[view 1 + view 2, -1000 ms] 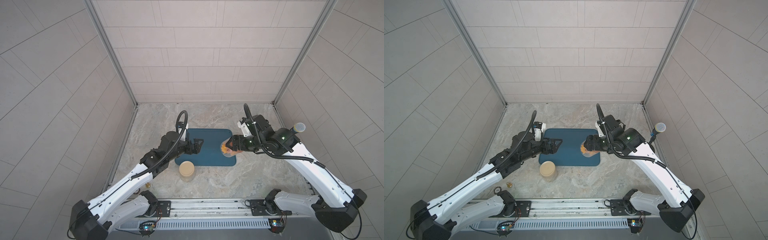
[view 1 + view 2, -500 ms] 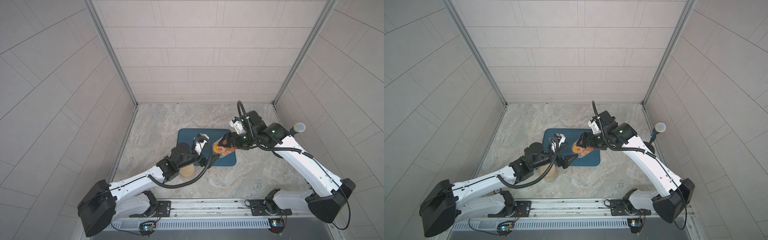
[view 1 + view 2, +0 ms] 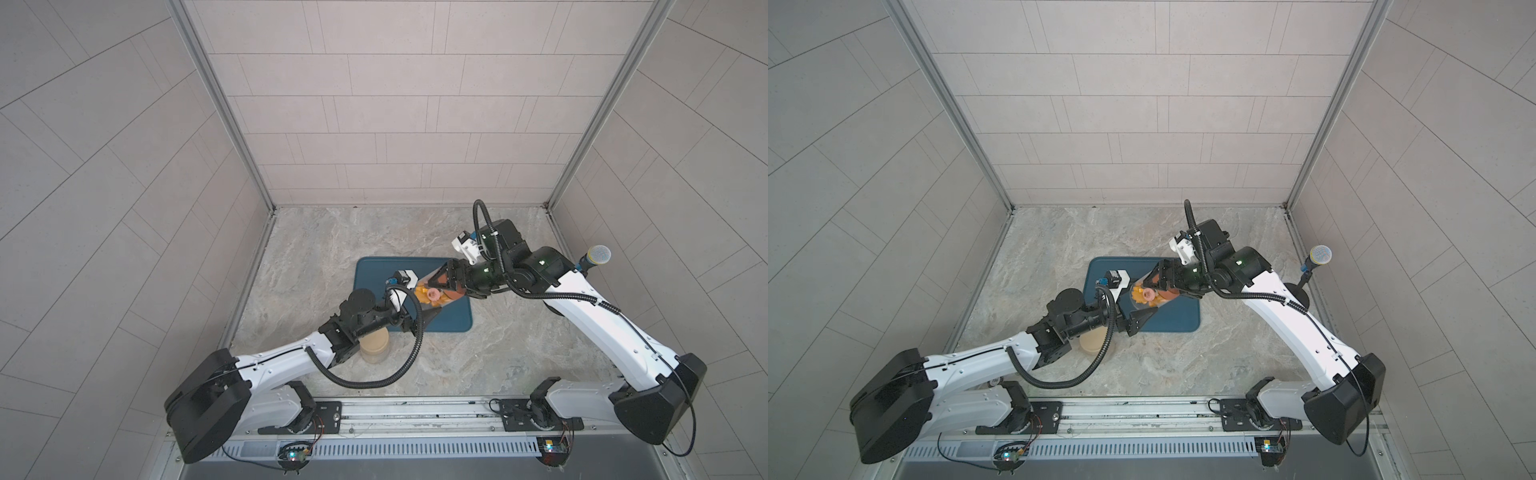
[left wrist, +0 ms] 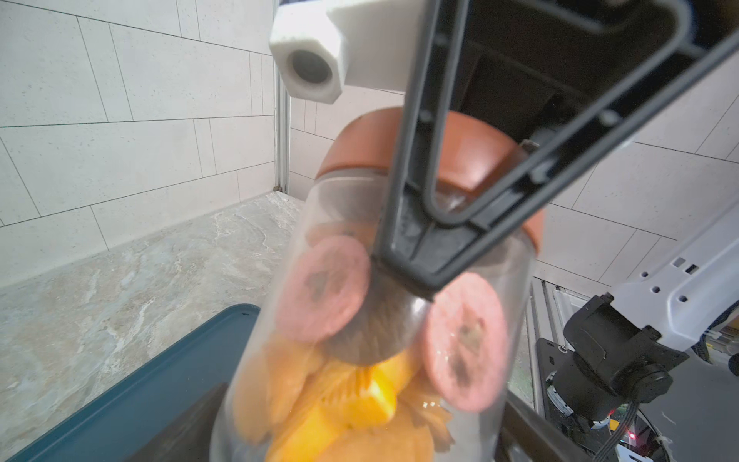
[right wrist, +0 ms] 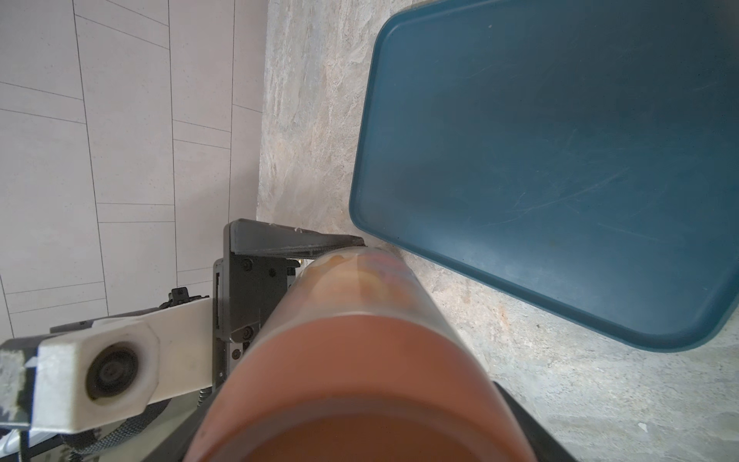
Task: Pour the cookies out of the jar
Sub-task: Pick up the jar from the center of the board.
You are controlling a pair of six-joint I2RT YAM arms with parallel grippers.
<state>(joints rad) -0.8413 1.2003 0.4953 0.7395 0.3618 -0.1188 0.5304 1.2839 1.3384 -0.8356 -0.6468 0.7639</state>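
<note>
Right gripper (image 3: pixel 438 282) was pinching the jar (image 4: pixel 352 192) on its clear wall near the terracotta end. It held the jar tilted, terracotta end up, above the blue tray (image 3: pixel 453 322), centre of both top views. Cookies (image 4: pixel 328 292) were all inside, heaped toward the end facing the left gripper (image 3: pixel 422 304); none lay on the tray. Left gripper was spread wide, fingers either side of that end, no contact visible. A beige cap-like piece (image 3: pixel 375 344) stood on the table (image 3: pixel 332 237), lower left of the tray, partly under the left arm. Couldn't tell if the jar's near end was open.

Judged step: left claw taking the free end. To do it well, centre the fingers on the wall and close gently, since it looked slippery. Keep the mouth over mid-tray and tilt slowly so the cookies don't bounce off.
</note>
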